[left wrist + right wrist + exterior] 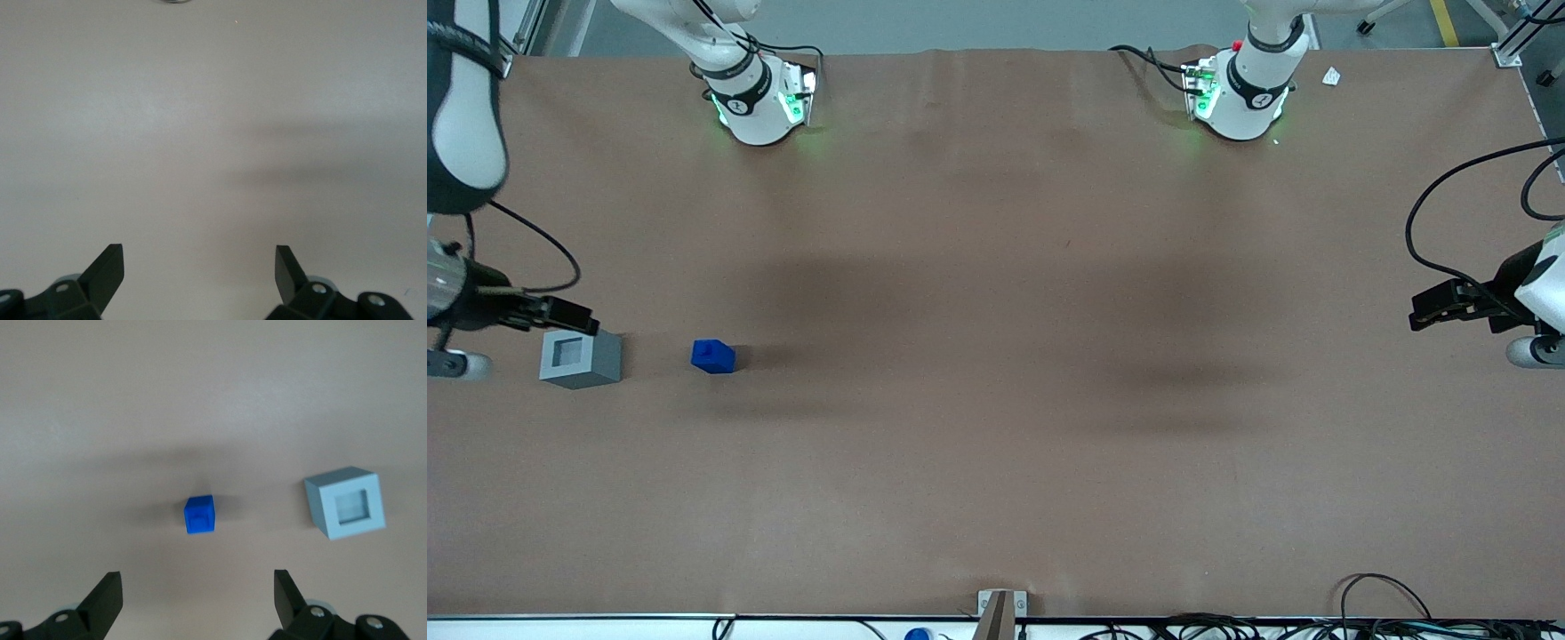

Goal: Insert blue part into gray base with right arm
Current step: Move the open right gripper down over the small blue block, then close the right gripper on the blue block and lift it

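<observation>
The blue part (712, 356) stands on the brown table, a small blue block with its stud up. The gray base (580, 358) stands beside it, toward the working arm's end, with its socket facing up. The two are apart. My right gripper (569, 316) hangs above the table, next to the gray base's edge that is farther from the front camera. In the right wrist view the gripper (198, 587) is open and empty. The blue part (200, 515) lies ahead of the gap between the fingers, and the gray base (347, 503) lies off to one side.
Two arm bases (760, 98) (1240, 98) stand at the table's edge farthest from the front camera. The parked gripper (1449, 307) hangs at the parked arm's end. Cables (1387, 613) and a metal bracket (1000, 609) lie along the near edge.
</observation>
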